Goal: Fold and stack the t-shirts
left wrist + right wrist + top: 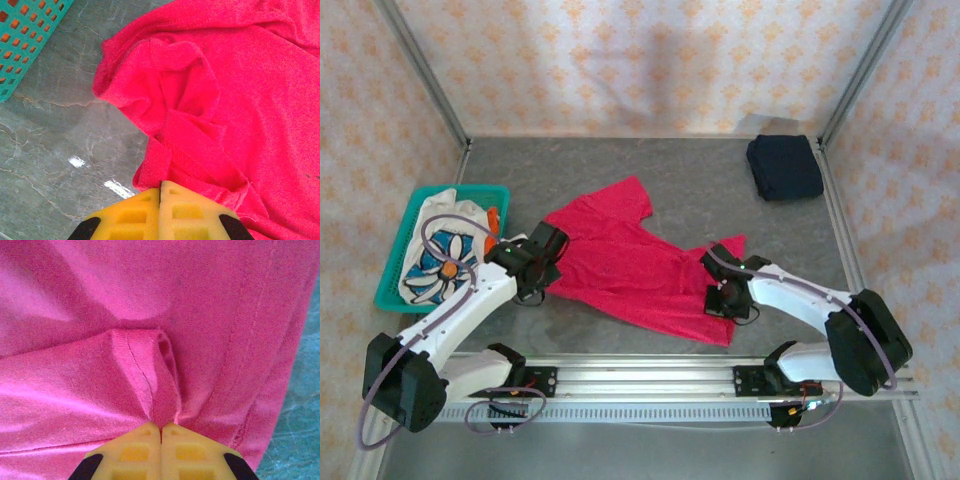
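Teal basket [392, 278] is sitting at the left side of the table, beside the left arm. It is holding a crumpled white t-shirt [438, 258] with a blue-orange flower print, piled above the rim. An orange patch at the basket's far right corner is showing, but I can't tell if it is part of the print. In the left wrist view, a corner of the basket [25, 35] is showing with its grid holes.

Red t-shirt [630, 265] is lying spread and wrinkled mid-table, between the two arms. Left gripper [538, 262] is pinching its left edge with the yellow jaws fully together. In the left wrist view, the left gripper [160, 187] is biting the hem of the red t-shirt [240, 100]. Right gripper [725, 300] is clamping the shirt's right side near the bottom edge. In the right wrist view, the right gripper [161, 429] is squeezing a raised fold of the red t-shirt [150, 300], with no gap between the jaws.

Navy t-shirt [784, 167] is lying folded at the far right corner, well apart from the rest.

Grey stone-look table [700, 190] is bearing everything. A metal rail [650, 380] is running along the near edge under the arm bases. Metal frame posts [420, 70] are rising at the far corners. Peach patterned wallpaper [650, 60] is closing in the back and sides.

The arms are covering the pinch points in the top view. The basket shirt's shape is unclear.
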### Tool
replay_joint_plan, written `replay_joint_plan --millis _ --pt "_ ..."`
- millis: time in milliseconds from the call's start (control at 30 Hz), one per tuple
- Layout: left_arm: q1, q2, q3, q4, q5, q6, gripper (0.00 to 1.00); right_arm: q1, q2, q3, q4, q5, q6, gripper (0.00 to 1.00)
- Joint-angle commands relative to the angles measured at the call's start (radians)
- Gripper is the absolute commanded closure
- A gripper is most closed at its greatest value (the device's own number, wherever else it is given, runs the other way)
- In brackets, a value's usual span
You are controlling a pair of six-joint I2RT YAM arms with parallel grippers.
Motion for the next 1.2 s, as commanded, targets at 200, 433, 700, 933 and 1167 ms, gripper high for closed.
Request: replay_joint_plan --millis 200,433,700,933,1167 --pt "0.010 -0.002 0.011 -0.018 -0.026 0.008 1.00 0.005 -0.215 0.106 -0.121 0.137 0.011 1.00" --pt "0.011 -0.011 0.018 -0.037 -0.043 0.016 1.00 0.004 -0.316 0.029 -0.109 0.166 0.057 0.93" --pt "0.011 0.000 0.002 -0.008 -0.019 0.011 1.00 0.007 -0.222 -0.018 -0.044 -0.023 0.017 1.00" --pt "0.011 0.012 0.009 0.001 -0.014 0.013 1.00 0.050 -0.163 -0.011 0.027 -0.238 -0.051 0.95" --pt "0.011 0.017 0.010 0.002 -0.011 0.018 1.00 0.090 -0.153 0.011 -0.027 -0.195 -0.065 1.00"
